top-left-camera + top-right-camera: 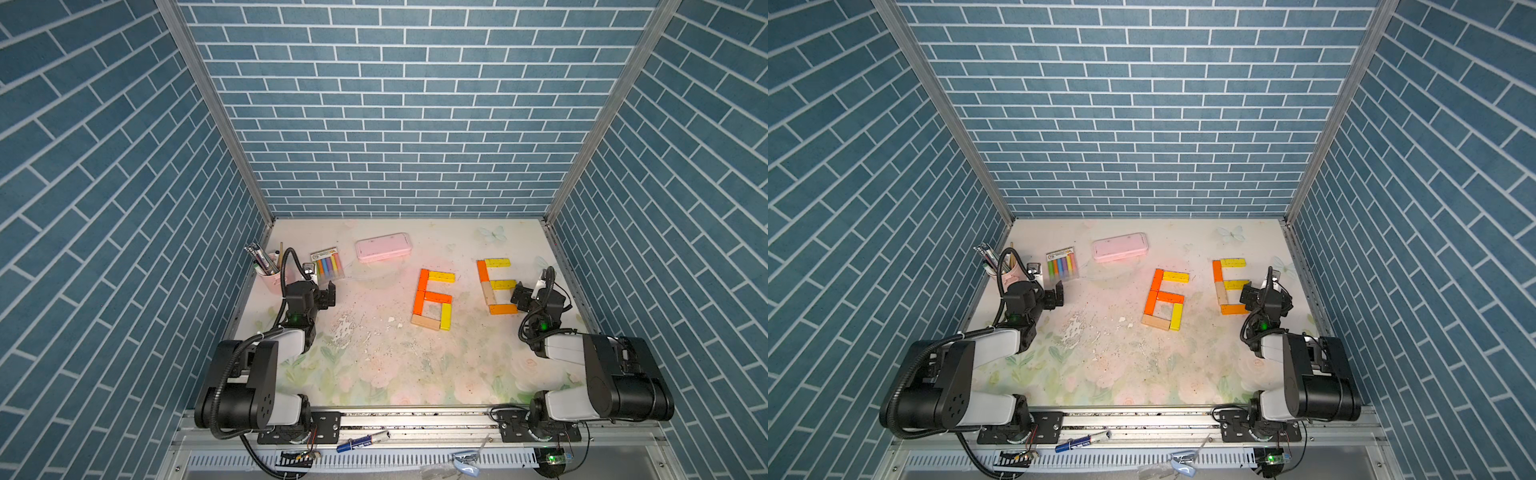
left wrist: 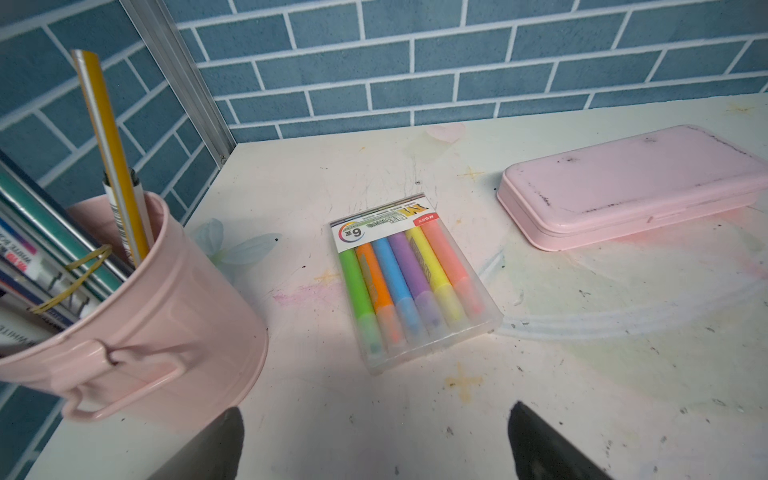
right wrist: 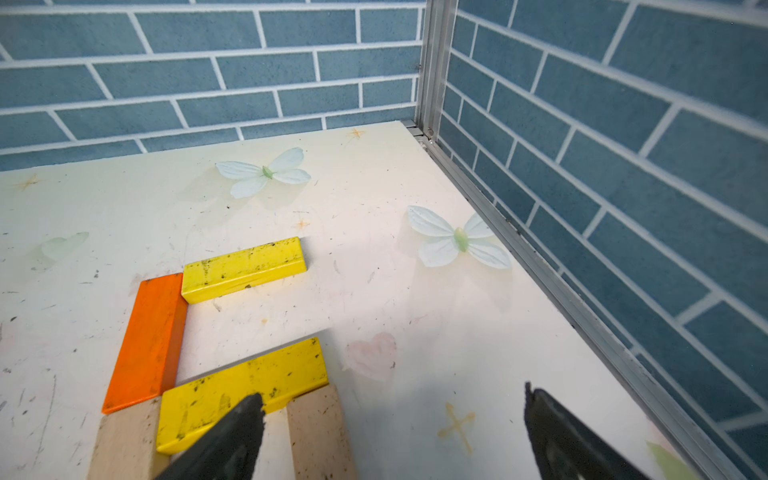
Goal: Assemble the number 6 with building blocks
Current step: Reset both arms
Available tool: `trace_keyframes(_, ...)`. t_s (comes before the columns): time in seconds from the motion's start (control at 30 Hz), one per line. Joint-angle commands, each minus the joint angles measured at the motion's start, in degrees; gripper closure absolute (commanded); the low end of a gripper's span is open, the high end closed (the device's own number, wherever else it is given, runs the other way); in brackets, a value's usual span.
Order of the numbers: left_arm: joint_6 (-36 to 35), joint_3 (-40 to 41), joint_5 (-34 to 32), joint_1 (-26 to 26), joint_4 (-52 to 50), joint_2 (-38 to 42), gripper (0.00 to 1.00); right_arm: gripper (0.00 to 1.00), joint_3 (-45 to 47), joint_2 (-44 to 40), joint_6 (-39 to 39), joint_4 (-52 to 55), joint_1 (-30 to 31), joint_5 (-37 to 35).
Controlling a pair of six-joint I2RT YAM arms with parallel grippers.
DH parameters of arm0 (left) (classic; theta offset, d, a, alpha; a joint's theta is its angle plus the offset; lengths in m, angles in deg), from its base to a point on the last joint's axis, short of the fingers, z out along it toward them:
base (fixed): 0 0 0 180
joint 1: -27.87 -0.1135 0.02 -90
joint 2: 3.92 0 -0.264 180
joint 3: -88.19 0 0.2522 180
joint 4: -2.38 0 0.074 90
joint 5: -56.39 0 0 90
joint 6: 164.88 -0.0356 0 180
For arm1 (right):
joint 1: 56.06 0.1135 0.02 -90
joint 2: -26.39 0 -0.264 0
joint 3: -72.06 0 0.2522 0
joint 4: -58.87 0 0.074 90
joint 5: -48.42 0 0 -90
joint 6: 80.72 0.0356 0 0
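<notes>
Clearly, the building blocks (image 1: 424,321) lie flat on the surface (image 1: 374,365) as two figures side by side: a finished 6 (image 1: 436,296) in the middle and a second 6 (image 1: 483,272) near the right wall. In the right wrist view its last side, a tan bar (image 3: 320,432), sits just under the end of the yellow middle bar (image 3: 245,386). In both top views the right hand (image 1: 519,298) hides it. This hand is spread wide and holds nothing. I judge the step to be the release of the closing bar. The next move calls for a straight rise, without pushing the bar. The left hand (image 2: 374,411), also spread and empty, hovers near the highlighter pack (image 2: 411,286).
</notes>
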State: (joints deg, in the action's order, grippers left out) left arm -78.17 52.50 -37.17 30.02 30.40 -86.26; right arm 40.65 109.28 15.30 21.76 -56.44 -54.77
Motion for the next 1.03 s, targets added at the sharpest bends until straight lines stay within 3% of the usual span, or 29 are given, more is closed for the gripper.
trace_keyframes(0.0, -1.56, 1.41, 0.98, -0.2, 11.25, -5.21, 0.01, 0.02, 0.05, 4.99, -2.81, -7.85, -0.25, 3.95)
trace_keyframes(0.03, -0.65, -0.56, -0.74, -0.22, 4.87, -4.1, 0.01, 0.02, -1.07, 5.44, -3.22, -6.38, -0.06, 4.04)
trace_keyframes(0.2, -0.3, -1.17, -0.51, -0.48, 5.91, -5.17, 0.01, 0.03, -5.51, 5.51, -2.67, 2.93, -1.65, 9.48)
trace_keyframes(1.0, -0.57, -1.27, -0.14, -0.4, 5.34, -5.04, 0.01, 0.01, -4.96, 5.24, -2.6, 1.75, -2.31, 10.54)
